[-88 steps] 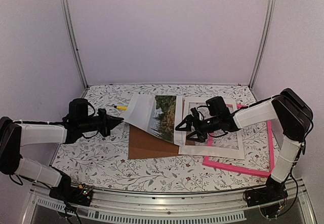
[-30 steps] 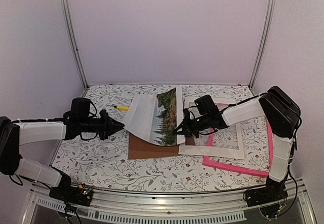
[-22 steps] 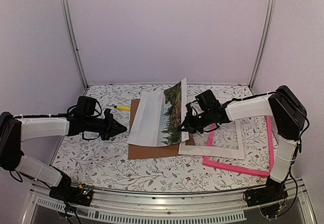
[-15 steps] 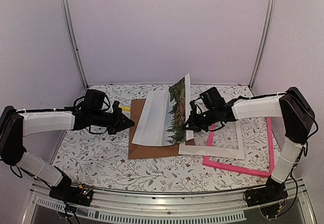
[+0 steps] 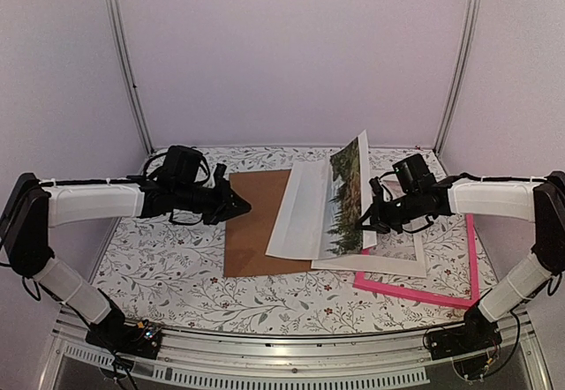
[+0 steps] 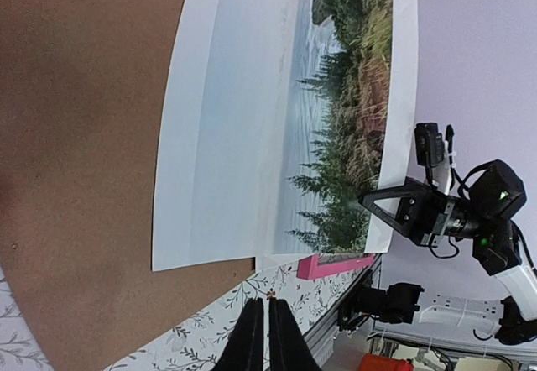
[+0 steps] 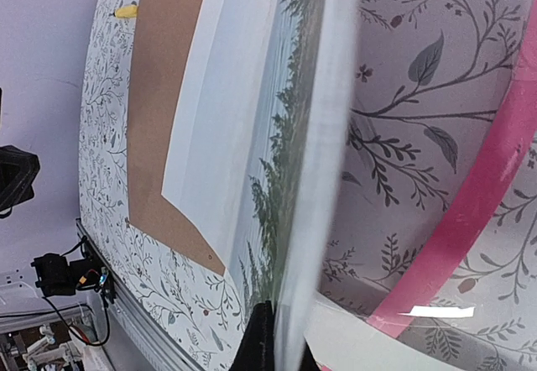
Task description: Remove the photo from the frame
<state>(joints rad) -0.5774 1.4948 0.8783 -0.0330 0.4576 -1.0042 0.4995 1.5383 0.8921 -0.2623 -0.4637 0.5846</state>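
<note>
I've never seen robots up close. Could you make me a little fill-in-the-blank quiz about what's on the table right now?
1. The right gripper is shut on one edge of the ____.
2. That sheet's lower edge lies on the ____ board.
3. The frame lying flat near the right arm is ____ in colour.
4. The left gripper is shut above the board and holds ____.

Missing words: photo; brown; pink; nothing.
</note>
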